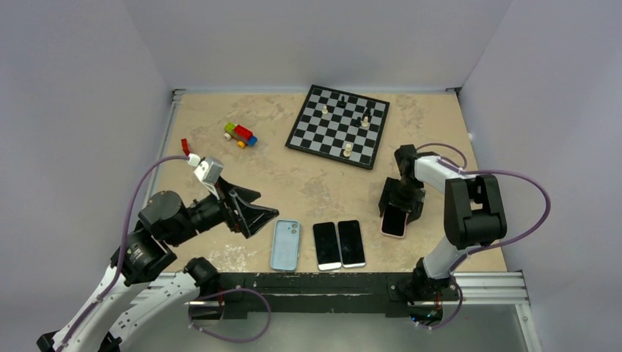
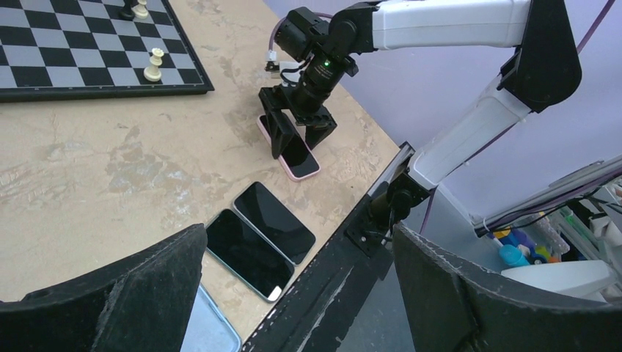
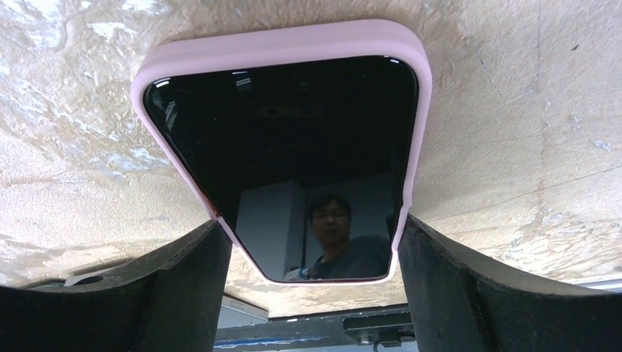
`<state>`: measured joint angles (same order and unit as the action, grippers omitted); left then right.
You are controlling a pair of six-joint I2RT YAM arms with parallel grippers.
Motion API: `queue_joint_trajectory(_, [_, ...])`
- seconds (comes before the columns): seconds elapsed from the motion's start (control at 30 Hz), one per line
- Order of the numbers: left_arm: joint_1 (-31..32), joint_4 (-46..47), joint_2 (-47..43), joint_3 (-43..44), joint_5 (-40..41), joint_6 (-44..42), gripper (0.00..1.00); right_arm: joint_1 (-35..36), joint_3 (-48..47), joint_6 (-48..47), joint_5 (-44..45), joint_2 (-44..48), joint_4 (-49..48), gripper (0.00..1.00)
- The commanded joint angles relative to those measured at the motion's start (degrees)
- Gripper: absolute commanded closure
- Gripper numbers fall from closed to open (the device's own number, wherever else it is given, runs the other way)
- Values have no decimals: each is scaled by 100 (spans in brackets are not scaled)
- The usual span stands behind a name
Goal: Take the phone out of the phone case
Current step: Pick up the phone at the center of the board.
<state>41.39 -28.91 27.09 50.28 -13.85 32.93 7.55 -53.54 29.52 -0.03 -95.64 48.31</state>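
- The right gripper's (image 1: 400, 208) two black fingers (image 3: 176, 286) point down at the table and are closed against the two long edges of the pink phone case (image 3: 293, 44), one finger on each side, pinching it across its width.
- The phone (image 3: 293, 147) sits inside that case, dark screen up, with the pink rim all round it. The cased phone lies flat on the table (image 1: 308, 180), towards the right side and near the front edge.
- The left gripper's (image 1: 264, 205) fingers (image 2: 125, 301) are spread wide with nothing between them. It hangs above the table, tilted towards the middle, touching nothing.
- Just right of the left gripper lies a light blue phone-shaped item (image 1: 285, 245), open side up, with a camera cut-out at its top corner. It is a bare case.
- Beside it lie two phones, screens up and touching along their long edges: one (image 1: 326, 245) next to the blue item, the other (image 1: 350, 243) between it and the pink case.
- Further back is a chessboard (image 1: 337, 125) with a few pieces standing on it.
- Left of the board sits a small toy brick car (image 1: 240, 135).
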Motion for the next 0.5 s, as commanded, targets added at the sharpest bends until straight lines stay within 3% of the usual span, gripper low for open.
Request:
queue_joint_trajectory(0.0, [-8, 43, 82, 91, 94, -19, 0, 100, 201, -231, 598, -236, -757, 37])
queue_joint_trajectory(0.23, [-26, -55, 665, 463, 201, 111, 0, 122, 501, -203, 120, 533, -1193, 100])
queue_joint_trajectory(0.33, [-140, -243, 1248, 821, 190, 188, 0, 113, 700, -141, -106, 1147, -1550, 100])
queue_joint_trajectory(0.47, [-544, -222, 2063, 1294, -537, 391, 0, 122, 955, -150, -435, 1867, -1976, 100])
